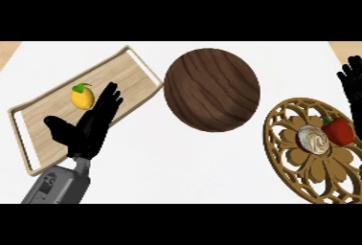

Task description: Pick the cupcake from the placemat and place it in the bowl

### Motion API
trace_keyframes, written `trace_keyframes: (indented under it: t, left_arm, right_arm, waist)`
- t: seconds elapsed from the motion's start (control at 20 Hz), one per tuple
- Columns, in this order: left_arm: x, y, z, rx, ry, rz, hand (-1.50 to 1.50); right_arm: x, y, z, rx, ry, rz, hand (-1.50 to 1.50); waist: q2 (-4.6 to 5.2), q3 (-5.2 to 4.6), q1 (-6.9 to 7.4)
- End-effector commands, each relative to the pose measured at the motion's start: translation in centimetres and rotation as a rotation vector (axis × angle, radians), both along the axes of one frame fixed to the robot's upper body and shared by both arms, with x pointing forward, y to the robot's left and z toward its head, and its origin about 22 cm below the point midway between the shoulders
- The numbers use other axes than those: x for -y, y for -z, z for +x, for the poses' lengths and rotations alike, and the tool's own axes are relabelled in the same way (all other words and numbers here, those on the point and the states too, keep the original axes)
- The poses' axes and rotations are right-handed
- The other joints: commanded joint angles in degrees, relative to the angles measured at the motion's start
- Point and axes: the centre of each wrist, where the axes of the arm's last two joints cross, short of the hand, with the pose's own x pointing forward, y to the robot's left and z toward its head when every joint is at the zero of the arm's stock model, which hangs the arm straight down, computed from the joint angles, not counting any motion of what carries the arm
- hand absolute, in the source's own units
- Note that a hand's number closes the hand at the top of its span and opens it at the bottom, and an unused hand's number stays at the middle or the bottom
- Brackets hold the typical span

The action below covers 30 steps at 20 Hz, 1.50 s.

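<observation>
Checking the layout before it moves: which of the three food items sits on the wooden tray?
The yellow lemon, beside the left hand. The cupcake and red pepper sit on the ornate placemat.

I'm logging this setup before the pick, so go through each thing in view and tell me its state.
Cupcake: upright on the placemat, not held.
Red pepper: on the placemat, touching the cupcake.
Bowl: holds nothing.
Lemon: lying on the wooden tray.
Left hand: open, over the tray.
Right hand: open, at the right edge.
</observation>
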Motion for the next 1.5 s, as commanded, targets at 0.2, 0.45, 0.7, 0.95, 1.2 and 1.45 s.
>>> trace_keyframes:
  t: [0.2,0.45,0.7,0.95,1.2,1.45]
  left_arm:
    - [2.3,-2.0,-0.5,0.146,0.136,0.168,0.00]
    - [2.0,0.2,-2.4,0.106,0.255,0.177,0.00]
    - [1.5,-1.6,-2.7,0.108,0.245,0.176,0.00]
    - [2.1,-1.0,-3.1,0.103,0.237,0.162,0.00]
    - [3.2,-1.7,-2.1,0.106,0.265,0.150,0.00]
    - [2.8,-1.3,-2.2,0.113,0.245,0.171,0.00]
  right_arm:
    - [4.4,-3.0,-1.9,0.032,-0.047,0.060,1.50]
    - [5.4,5.1,-3.7,-0.112,0.058,-0.072,-1.50]
    - [4.7,2.6,-2.1,-0.065,-0.042,-0.303,-1.50]
    - [6.6,-2.0,-0.8,-0.219,-0.105,-0.616,-1.50]
    - [5.6,-6.3,0.1,-0.524,-0.205,-0.930,-1.50]
    - [4.5,-9.8,1.0,-0.825,-0.369,-0.993,-1.50]
  waist:
    - [0.12,0.65,-0.61]
    - [0.53,0.70,0.35]
    - [0.32,0.62,0.39]
    - [0.41,0.55,1.06]
    - [0.54,0.31,1.71]
    - [0.46,0.29,1.88]
